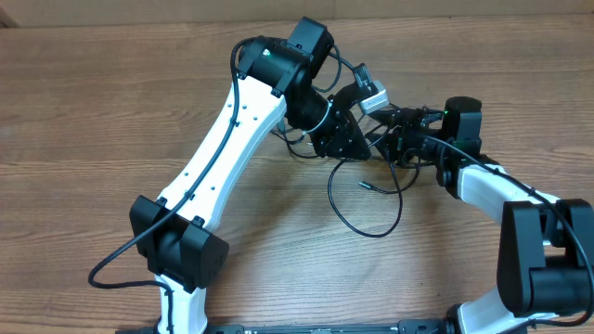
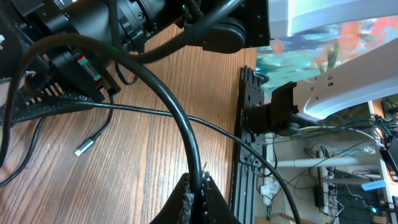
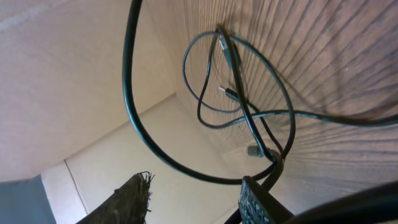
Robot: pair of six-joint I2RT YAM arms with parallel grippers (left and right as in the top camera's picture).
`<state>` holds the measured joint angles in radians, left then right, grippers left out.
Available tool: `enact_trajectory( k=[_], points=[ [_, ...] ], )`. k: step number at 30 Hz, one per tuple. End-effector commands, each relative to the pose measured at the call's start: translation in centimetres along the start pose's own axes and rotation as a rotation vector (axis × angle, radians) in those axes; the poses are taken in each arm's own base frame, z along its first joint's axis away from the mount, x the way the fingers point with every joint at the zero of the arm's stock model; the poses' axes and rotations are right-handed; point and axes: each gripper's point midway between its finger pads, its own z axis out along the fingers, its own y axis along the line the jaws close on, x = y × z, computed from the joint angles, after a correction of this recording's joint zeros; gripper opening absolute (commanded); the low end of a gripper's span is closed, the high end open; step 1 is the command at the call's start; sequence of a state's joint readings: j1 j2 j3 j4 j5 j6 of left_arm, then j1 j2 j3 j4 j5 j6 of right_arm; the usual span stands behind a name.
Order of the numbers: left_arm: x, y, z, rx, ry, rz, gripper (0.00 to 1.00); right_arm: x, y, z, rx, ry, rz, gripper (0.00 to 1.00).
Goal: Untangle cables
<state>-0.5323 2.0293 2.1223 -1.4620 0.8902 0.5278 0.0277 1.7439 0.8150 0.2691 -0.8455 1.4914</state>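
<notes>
Thin black cables (image 1: 367, 199) lie in loose loops on the wooden table, just in front of both grippers, with a small plug end (image 1: 367, 186) inside the loop. My left gripper (image 1: 345, 139) reaches in from the upper left. In its wrist view that gripper (image 2: 196, 185) is shut on a black cable (image 2: 168, 106) that arcs up and left, and a silver-tipped plug (image 2: 84, 147) rests on the wood. My right gripper (image 1: 397, 141) faces it closely. Its fingers (image 3: 134, 196) stand apart, and a cable loop (image 3: 134, 118) curves just beyond the tips, tangled with thinner cords (image 3: 236, 93).
A black rail (image 2: 249, 124) runs along the table edge, with shelves and wiring beyond it. The right arm's black body (image 2: 124, 25) crowds the top of the left wrist view. A beige wall (image 3: 74, 74) stands behind the table.
</notes>
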Motion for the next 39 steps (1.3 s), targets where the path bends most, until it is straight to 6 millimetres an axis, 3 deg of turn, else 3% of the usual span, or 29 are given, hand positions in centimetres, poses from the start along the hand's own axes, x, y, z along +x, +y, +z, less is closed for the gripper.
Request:
enact_trajectory(
  k=[1,10,20,27,37,39],
  points=[
    [-0.6,-0.3,-0.2,0.008,-0.018,0.042,0.04,1.2,0.1,0.1,-0.002,0.063,-0.013,0.45],
    [-0.3,0.5,-0.2,-0.034,0.000,0.049,0.04,2.3,0.1,0.0,-0.006,0.129,-0.066,0.46],
    [0.6,2.2,-0.4,-0.132,0.056,0.049,0.04,1.8,0.4,-0.9,-0.028,0.139,-0.135,0.56],
    [0.3,2.4,-0.4,-0.138,0.046,0.061,0.04,3.0,0.4,-1.1,-0.037,0.213,-0.137,0.62],
    [-0.2,2.9,-0.4,-0.164,0.035,0.084,0.04,3.8,0.5,-1.3,-0.041,0.258,-0.143,0.64],
    [0.1,3.5,-0.5,-0.198,0.055,0.082,0.04,3.7,0.4,-1.3,-0.046,0.253,-0.182,0.69]
  ],
)
